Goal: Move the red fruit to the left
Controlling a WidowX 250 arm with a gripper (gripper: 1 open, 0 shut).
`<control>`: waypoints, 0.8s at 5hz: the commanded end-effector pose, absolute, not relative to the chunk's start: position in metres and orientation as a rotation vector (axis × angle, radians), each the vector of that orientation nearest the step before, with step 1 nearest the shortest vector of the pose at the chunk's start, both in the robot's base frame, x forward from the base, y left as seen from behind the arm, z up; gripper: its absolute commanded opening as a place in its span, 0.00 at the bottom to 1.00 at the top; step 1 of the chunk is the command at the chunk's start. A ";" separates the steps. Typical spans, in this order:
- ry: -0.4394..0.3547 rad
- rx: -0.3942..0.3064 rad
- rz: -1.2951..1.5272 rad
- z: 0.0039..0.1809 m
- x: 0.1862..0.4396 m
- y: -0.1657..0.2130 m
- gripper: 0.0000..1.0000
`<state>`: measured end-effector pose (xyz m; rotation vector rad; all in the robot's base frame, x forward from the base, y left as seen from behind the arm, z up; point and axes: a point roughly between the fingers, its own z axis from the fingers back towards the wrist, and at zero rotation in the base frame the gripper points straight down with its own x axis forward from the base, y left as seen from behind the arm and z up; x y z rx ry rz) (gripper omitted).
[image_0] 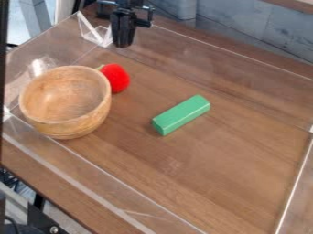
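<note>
Gripper [124,40] hangs near the table's far edge with its fingers pressed together, holding nothing, well apart from the red fruit [116,77]. The fruit rests on the wooden table [221,155], touching the wooden bowl [64,100] at its right rim; a green block [181,114] lies further right.

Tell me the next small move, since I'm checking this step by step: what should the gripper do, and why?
Probably open the gripper: it looks shut on nothing, hanging above and behind the red fruit, which rests untouched against the wooden bowl.
</note>
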<state>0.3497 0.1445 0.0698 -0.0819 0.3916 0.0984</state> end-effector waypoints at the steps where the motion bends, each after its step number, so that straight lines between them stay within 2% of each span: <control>1: 0.350 -0.054 0.066 0.082 0.354 0.139 0.00; 4: 0.388 -0.076 0.051 0.057 0.342 0.124 0.00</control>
